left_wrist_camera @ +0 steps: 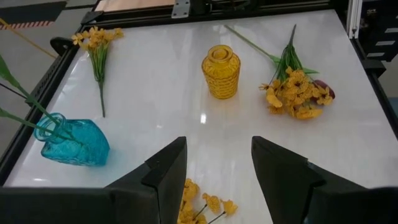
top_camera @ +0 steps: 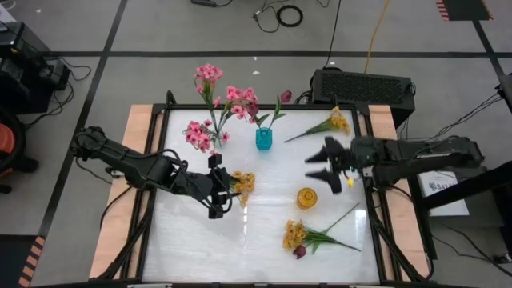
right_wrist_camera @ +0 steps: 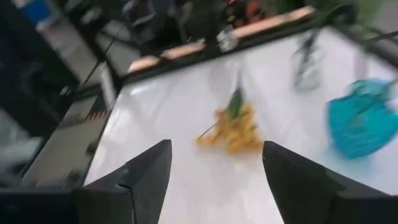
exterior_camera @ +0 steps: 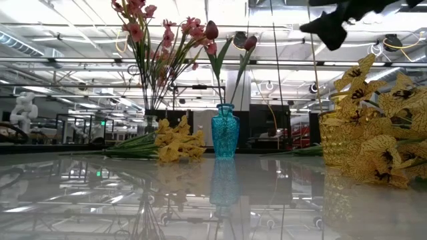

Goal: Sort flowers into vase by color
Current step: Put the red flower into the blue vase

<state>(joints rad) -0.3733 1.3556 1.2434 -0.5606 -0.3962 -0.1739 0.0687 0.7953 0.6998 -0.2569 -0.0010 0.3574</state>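
My left gripper [top_camera: 227, 186] [left_wrist_camera: 217, 167] hovers open over the white table, its fingers well above the height of a yellow spray [top_camera: 243, 183] [left_wrist_camera: 200, 204] lying flat. My right gripper [top_camera: 314, 166] [right_wrist_camera: 215, 163] is open in the air right of centre, above and just beyond the yellow vase [top_camera: 306, 198] [left_wrist_camera: 221, 71], which stands empty on its base. The blue vase [top_camera: 264, 138] [exterior_camera: 225, 131] holds dark magenta blooms [exterior_camera: 211, 30]. Pink flowers [top_camera: 210, 74] [exterior_camera: 137, 20] stand in a clear vase [top_camera: 210, 130]. Two more yellow sprays lie flat: one far right [top_camera: 333, 122], one near [top_camera: 300, 235].
A dark magenta bloom [top_camera: 300, 252] lies with the near yellow spray. A black keyboard-like box [top_camera: 364, 85] sits beyond the table's far right corner. A black frame [left_wrist_camera: 37, 81] and wooden side strips [top_camera: 136, 152] border the table. Bare white surface lies at near left [top_camera: 200, 248].
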